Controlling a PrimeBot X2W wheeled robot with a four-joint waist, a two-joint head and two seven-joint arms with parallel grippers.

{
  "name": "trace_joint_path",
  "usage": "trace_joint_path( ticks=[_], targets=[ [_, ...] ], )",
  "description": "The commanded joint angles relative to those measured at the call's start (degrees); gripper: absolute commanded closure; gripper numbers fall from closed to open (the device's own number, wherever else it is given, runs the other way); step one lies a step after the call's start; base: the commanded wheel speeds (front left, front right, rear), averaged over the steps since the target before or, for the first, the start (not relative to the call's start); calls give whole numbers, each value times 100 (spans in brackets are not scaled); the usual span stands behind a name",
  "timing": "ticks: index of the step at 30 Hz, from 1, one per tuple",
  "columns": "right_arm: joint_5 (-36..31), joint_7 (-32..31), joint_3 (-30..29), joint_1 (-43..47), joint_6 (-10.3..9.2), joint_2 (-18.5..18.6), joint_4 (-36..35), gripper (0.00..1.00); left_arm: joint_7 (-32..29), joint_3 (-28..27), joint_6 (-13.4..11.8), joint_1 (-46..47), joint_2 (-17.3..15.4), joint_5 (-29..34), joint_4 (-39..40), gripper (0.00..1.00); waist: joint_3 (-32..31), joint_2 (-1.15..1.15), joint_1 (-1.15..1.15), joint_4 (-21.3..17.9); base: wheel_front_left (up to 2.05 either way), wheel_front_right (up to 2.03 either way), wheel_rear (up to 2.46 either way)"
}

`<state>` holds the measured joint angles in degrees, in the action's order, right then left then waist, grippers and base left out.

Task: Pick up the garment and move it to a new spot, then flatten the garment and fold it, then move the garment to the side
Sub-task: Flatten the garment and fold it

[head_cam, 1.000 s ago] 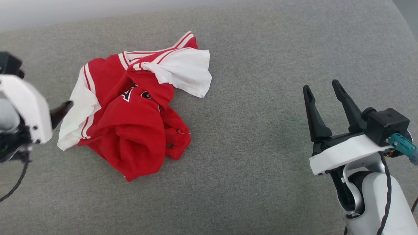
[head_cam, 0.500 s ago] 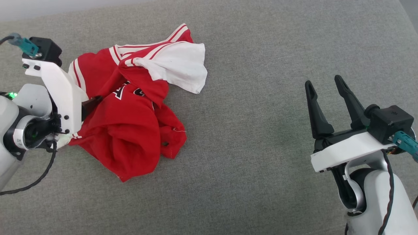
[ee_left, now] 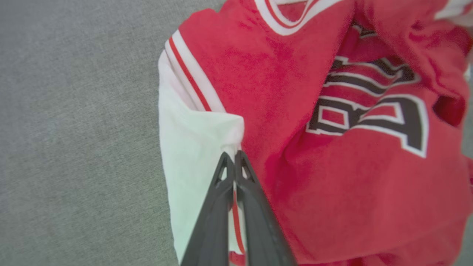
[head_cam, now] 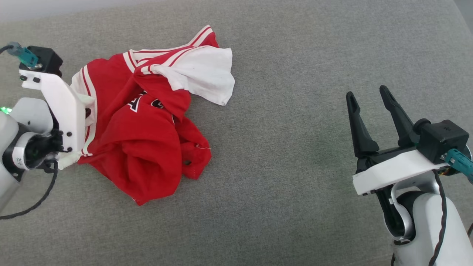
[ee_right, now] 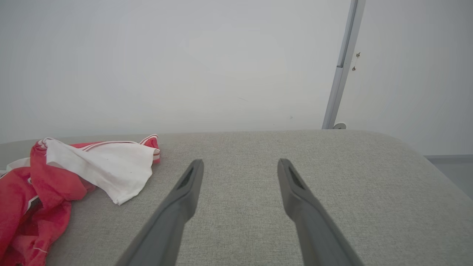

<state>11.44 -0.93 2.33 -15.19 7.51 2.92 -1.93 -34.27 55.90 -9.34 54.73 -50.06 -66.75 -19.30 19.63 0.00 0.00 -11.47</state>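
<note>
Garment, head view: one small red jersey, crumpled in a loose heap on the grey fabric surface, left of centre; one white sleeve thrown over the far side, striped neck trim beside it, part of the black white-edged lettering showing in a fold. My left end effector sits at the heap's left edge, on the other white sleeve, its fingers mostly hidden under the white wrist bracket. My right end effector is at the right, well apart from the jersey, its two dark fingers spread wide with nothing between them. Left wrist view: my left end effector has its fingertips pressed together on the edge of the white sleeve, which puckers at the tips; white cloth with a red stripe shows in the narrow slit between the fingers. Red chest panel and lettering lie to the right, bare grey surface to the left. Right wrist view: my right end effector is open and holds nothing, above the surface. The garment lies at the lower left. Behind it all stand a pale wall and a slim grey upright rail.
</note>
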Motion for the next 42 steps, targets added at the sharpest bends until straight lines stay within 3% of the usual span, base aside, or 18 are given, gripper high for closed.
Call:
trace_joint_path(
  ticks=[1, 12, 17, 18, 19, 20, 29, 32, 37, 42],
  targets=[
    [-33, 13, -13, 39, -4, -3, -13, 0, 43, -37, -15, 48, -27, -2, 4, 100, -14, 0, 0, 20, 0, 0, 0],
    [-101, -80, -40, 29, -4, -4, -80, 0, 460, -439, -300, -328, -585, -339, -52, 100, -30, 0, 0, 205, 0, 0, 0],
    [-112, -125, -10, -13, -4, 6, -88, 0, 574, -459, -367, -565, -640, -402, -258, 100, -23, 0, 0, 293, 0, 0, 0],
    [-112, -135, -3, -25, -4, 10, -84, 0, 620, -469, -345, -585, -617, -428, -301, 59, -23, 0, 0, 313, 0, 0, 0],
    [-110, -149, 17, -42, -4, 16, -80, 0, 697, -495, -307, -607, -589, -437, -339, 11, -26, 0, 0, 328, 0, 0, 0],
    [-102, -154, 30, -54, -4, 26, -77, 0, 780, -516, -284, -627, -556, -442, -375, 0, -31, 0, 0, 348, 0, 0, 0],
    [-56, -252, 123, -91, -4, 163, -23, 0, 1930, -729, 152, -681, -262, -272, -440, 0, -195, 0, 0, 647, 0, 0, 0],
    [-28, -339, 204, -161, -4, 244, 26, 0, 2640, -822, 274, -800, -163, -125, -237, 0, -272, 0, 0, 847, 0, 0, 0],
    [64, -486, 310, -272, -4, 372, 145, 0, 3438, -876, 256, -1052, -118, 95, 86, 0, -322, 0, 0, 1078, 0, 0, 0],
    [178, -747, 540, -542, -4, 619, 474, 0, 4331, -985, 53, -1445, -38, 250, 493, 0, -359, 0, 0, 1414, 0, 0, 0]
  ],
)
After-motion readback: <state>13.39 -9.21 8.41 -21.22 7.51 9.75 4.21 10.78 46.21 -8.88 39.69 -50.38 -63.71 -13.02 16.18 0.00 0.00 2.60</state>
